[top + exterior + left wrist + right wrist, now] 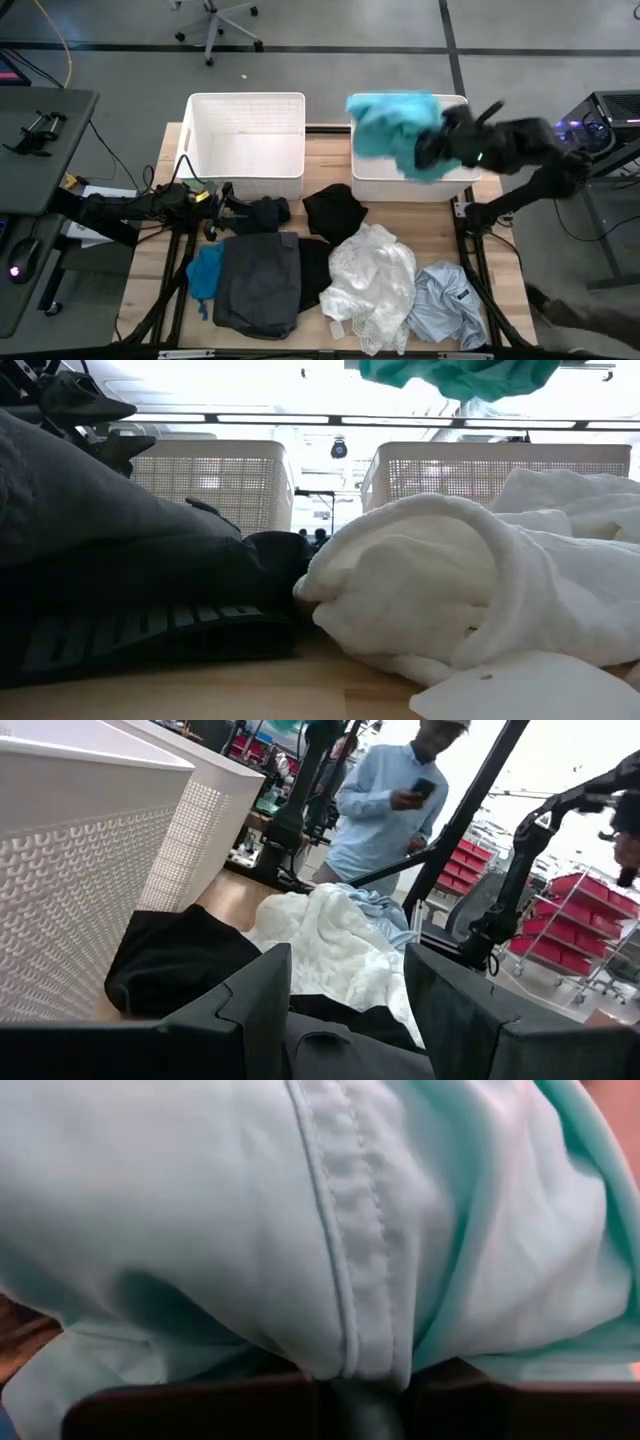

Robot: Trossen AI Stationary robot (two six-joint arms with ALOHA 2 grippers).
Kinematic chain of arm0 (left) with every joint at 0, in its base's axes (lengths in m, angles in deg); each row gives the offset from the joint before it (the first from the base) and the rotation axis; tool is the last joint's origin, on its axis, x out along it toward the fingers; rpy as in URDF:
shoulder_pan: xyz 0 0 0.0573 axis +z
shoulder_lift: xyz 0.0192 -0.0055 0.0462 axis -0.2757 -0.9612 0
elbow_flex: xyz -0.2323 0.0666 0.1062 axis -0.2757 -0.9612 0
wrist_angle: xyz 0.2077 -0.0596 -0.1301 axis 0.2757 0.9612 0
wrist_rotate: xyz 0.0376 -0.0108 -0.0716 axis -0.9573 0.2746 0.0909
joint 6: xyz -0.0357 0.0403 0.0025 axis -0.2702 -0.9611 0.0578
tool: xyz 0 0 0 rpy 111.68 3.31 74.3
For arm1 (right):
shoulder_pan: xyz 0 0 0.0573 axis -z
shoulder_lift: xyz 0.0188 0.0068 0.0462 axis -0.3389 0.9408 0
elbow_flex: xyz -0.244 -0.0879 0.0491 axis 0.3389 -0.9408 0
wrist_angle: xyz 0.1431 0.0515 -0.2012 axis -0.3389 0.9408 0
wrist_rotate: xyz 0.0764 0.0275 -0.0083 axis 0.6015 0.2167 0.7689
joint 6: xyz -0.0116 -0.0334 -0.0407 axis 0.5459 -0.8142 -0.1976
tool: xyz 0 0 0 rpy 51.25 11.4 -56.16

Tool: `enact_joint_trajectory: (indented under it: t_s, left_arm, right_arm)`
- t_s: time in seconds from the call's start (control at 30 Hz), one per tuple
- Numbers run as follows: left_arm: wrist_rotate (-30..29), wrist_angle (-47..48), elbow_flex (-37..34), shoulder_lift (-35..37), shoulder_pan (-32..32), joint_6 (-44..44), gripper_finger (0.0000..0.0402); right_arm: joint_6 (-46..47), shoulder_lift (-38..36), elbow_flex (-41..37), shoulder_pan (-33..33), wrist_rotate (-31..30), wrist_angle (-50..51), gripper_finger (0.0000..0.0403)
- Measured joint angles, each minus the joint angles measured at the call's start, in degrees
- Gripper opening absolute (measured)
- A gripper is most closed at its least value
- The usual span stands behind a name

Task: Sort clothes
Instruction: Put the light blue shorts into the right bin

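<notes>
Now | right jaws (432, 150) clamp teal garment (395, 125) above right basket (400, 185) | left jaws (345, 1010) parted

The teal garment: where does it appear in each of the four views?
High view: teal garment hangs from the right gripper above the right basket.
Low view: top edge, above that basket.
Left wrist view: not identifiable.
Right wrist view: fills the picture.
Shared landmark: the right basket.
</notes>
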Motion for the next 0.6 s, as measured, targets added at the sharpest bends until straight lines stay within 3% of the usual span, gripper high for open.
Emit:
enact_joint_trajectory:
  t_s: [0.1,0.23,0.37,0.6]
  left_arm:
    - [0.0,0.0,0.0,0.0,0.0,0.0,0.0186]
    - [0.0,0.0,0.0,0.0,0.0,0.0,0.0186]
    - [0.0,0.0,0.0,0.0,0.0,0.0,0.0186]
    - [0.0,0.0,0.0,0.0,0.0,0.0,0.0186]
  right_arm:
    - [-8.0,0.0,-0.2,9.0,1.6,0.0,0.0028]
    - [-16.7,0.5,-6.0,22.0,12.6,-0.4,0.0028]
    - [-24.4,1.7,-17.1,31.5,22.3,-4.6,0.0032]
    - [-32.4,7.6,-37.7,40.6,31.1,-21.3,0.0036]
